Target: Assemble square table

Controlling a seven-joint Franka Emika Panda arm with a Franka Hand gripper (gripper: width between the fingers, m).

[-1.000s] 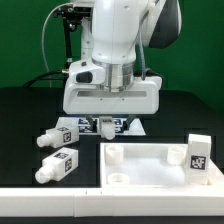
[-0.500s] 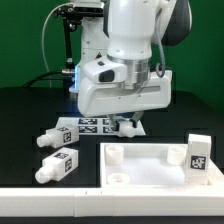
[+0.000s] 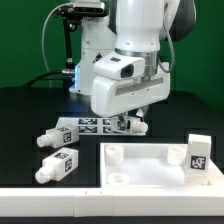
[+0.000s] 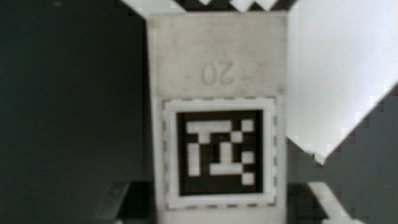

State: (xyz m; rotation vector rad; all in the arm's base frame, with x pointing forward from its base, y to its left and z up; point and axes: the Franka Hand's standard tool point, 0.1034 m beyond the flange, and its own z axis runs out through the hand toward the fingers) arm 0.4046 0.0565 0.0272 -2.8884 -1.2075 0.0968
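Observation:
The white square tabletop [image 3: 150,168] lies at the front right with its rim up. One tagged white leg [image 3: 197,152] stands at its right edge. Two more legs [image 3: 56,136] [image 3: 58,166] lie on the black table at the exterior view's left. My gripper [image 3: 127,124] hangs just behind the tabletop, shut on a fourth leg. In the wrist view that leg [image 4: 217,110] fills the middle, tag facing the camera, with my fingers [image 4: 128,202] on either side of it.
The marker board [image 3: 88,124] lies on the table under the gripper. The white robot base [image 3: 95,45] stands at the back. A white ledge [image 3: 40,205] runs along the front edge.
The arm has moved to the exterior view's right and risen slightly, and the gripper has closed on the leg. The other parts have not moved.

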